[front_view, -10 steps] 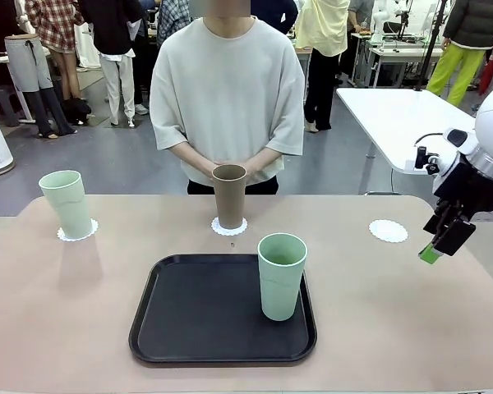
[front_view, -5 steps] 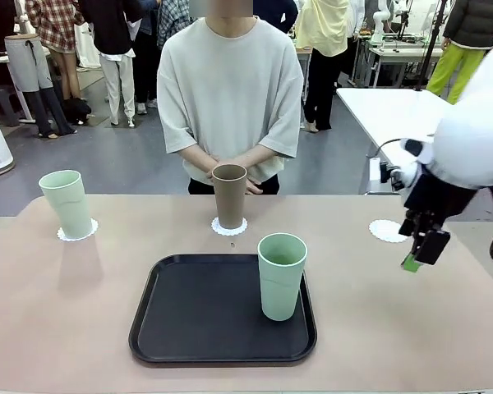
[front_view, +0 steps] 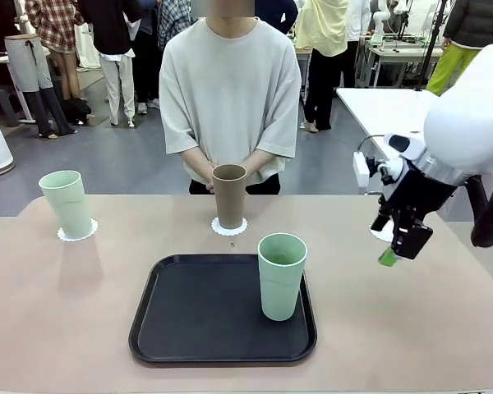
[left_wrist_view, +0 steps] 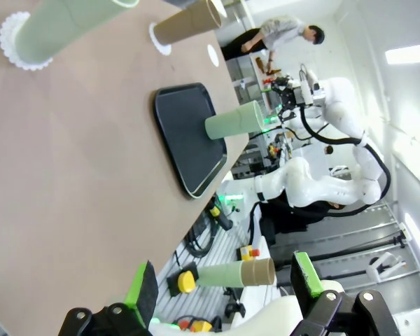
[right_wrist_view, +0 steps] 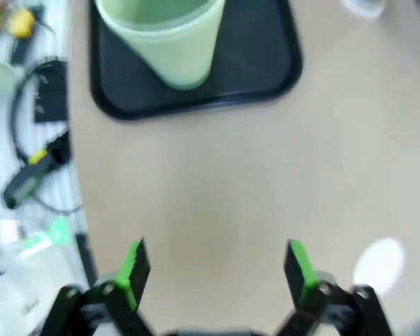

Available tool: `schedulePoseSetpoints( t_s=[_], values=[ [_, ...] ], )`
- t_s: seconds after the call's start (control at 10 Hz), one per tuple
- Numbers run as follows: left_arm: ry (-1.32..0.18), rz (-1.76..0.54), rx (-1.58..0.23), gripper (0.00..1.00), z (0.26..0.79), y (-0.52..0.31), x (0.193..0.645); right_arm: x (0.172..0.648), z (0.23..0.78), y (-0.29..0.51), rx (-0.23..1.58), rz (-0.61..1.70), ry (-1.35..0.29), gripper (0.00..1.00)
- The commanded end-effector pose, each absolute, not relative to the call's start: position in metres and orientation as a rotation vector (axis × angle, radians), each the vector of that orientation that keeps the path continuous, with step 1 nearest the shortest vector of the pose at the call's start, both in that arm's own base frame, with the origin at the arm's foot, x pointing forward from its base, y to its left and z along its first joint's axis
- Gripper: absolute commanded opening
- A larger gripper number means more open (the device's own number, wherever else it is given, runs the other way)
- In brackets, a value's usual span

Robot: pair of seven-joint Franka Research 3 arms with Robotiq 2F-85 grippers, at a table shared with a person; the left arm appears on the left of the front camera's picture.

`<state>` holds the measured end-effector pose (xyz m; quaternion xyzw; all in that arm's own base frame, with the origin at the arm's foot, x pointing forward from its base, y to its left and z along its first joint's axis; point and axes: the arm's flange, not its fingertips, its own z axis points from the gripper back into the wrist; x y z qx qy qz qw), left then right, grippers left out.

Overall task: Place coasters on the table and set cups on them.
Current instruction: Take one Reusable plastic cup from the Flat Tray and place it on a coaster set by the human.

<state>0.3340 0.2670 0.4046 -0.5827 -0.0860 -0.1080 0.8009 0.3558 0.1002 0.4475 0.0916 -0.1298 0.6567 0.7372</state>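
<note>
Hovering low over the right part of the table [front_view: 444, 328], the right gripper [front_view: 397, 249] has its green-padded fingers [right_wrist_view: 133, 269] spread wide with nothing between them, just in front of the bare coaster [front_view: 380, 235], which it partly hides. The left gripper [left_wrist_view: 224, 287], seen in its own wrist view, is likewise wide apart and empty. The near green cup [front_view: 281, 275] stands upright at the right side of the black tray [front_view: 189, 328], while the far green cup [front_view: 66, 203] stands on the left coaster [front_view: 89, 231] and the brown cup [front_view: 229, 195] on the middle coaster [front_view: 229, 229], before the person [front_view: 230, 90].
</note>
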Motion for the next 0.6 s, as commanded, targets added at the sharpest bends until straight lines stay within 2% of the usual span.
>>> schedulePoseSetpoints(
  t_s=[0.0,0.2,0.5],
  values=[
    [-0.185,-0.231,-1.25,1.0,0.407,0.268,0.334,0.346,0.425,0.099,0.412,1.485,-0.442,1.0],
    [-0.185,-0.231,-1.25,1.0,0.407,0.268,0.334,0.344,0.413,0.098,0.475,1.415,-0.553,1.0],
    [-0.185,-0.231,-1.25,1.0,0.407,0.268,0.334,0.339,0.392,0.102,0.547,1.38,-0.596,1.0]
  ],
)
